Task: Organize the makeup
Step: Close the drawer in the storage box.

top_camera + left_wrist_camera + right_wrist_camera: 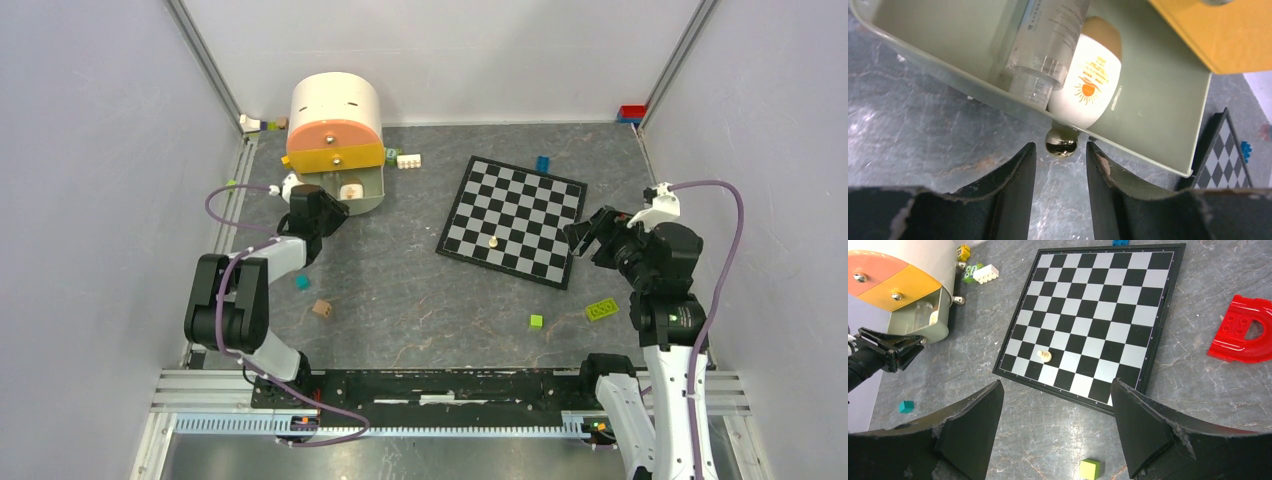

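Green plastic drawer (372, 196) juts open from the round cream organiser (335, 100) near the far left corner of the desk (420, 300). The left end effector (322, 213) sits right at its front, probably to work the drawer.

From the left wrist, a white-orange cream oval (1091, 80) and a clear tube (1045, 45) lie side by side inside. The fingers stand apart, flanking the metal knob (1060, 142) without gripping it.

From the right wrist, the right end effector (1057, 387) gapes wide and empty just off the chessboard (1088, 310), seemingly parked out of the way.
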